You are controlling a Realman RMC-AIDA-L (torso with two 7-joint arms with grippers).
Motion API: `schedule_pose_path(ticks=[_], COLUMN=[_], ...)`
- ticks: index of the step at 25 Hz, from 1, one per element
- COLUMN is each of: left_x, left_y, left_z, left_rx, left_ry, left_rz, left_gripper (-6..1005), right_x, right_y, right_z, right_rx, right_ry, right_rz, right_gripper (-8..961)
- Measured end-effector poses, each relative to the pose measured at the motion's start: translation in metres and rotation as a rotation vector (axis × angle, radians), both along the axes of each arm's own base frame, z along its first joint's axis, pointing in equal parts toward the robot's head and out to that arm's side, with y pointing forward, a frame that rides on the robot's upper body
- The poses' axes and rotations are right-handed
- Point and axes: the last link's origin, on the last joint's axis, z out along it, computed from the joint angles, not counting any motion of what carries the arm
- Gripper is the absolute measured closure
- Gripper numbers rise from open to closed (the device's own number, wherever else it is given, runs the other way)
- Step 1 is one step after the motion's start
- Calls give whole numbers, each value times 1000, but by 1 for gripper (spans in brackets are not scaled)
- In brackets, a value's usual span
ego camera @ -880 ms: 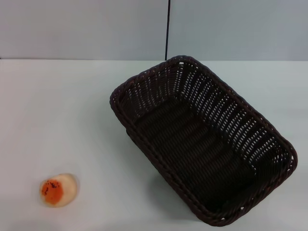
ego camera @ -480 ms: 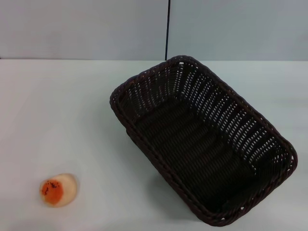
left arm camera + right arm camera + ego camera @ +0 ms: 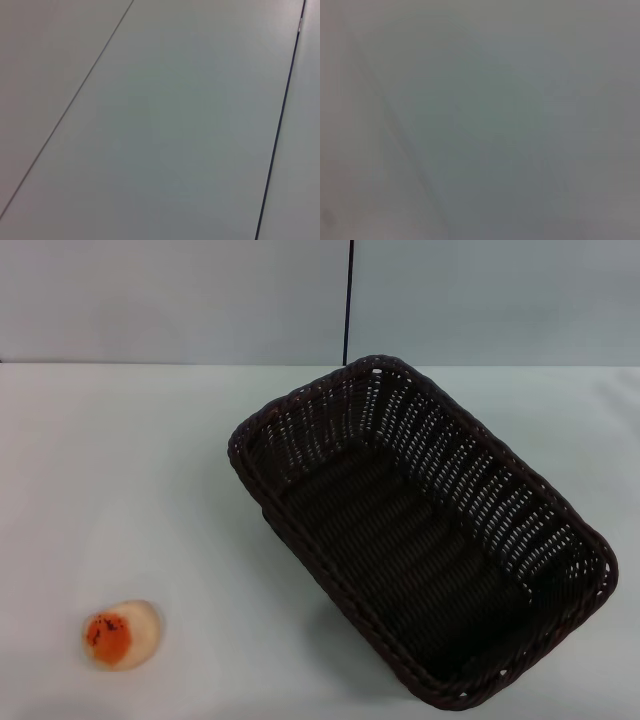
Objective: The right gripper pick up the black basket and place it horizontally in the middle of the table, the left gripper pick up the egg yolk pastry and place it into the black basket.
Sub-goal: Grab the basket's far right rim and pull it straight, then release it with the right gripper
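The black basket is a large dark woven wicker basket. It lies diagonally on the white table, running from the middle back to the front right, and it is empty. The egg yolk pastry is a small pale bun with an orange-red patch. It sits on the table at the front left, well apart from the basket. Neither gripper shows in the head view. Both wrist views show only plain grey-white surfaces, with no fingers in them.
A grey wall with a dark vertical seam stands behind the table's back edge. The left wrist view shows pale panels with thin dark seam lines.
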Motion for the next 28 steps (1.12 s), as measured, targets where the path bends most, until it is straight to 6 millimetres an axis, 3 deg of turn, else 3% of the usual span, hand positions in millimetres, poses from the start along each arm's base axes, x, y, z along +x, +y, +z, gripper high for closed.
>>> schedule_pose_path(ticks=[1, 2, 6, 8, 11, 16, 21, 28], left_x=[0, 0, 0, 0, 0, 1, 0, -1], left_y=[0, 0, 1, 1, 2, 4, 6, 5], left_z=[0, 0, -1, -1, -3, -4, -5, -7], left_rx=[-2, -2, -6, -7, -13, -24, -31, -33], left_ry=[-1, -1, -2, 0, -1, 2, -4, -13], left_rz=[0, 0, 3, 4, 3, -1, 5, 11], left_gripper=[472, 472, 474, 475, 476, 478, 480, 482], right_x=[-20, -20, -59, -64, -86, -106, -114, -110], right_y=[4, 4, 20, 23, 32, 41, 44, 45], right_z=[5, 5, 11, 9, -3, -23, -41, -68], right_rx=[-120, -120, -375, -414, -580, -709, -777, -855], right_ry=[-60, -60, -168, -195, -324, -480, -574, -641], right_rz=[21, 21, 10, 6, -24, -60, -66, -95], right_gripper=[427, 421, 398, 386, 358, 279, 199, 198])
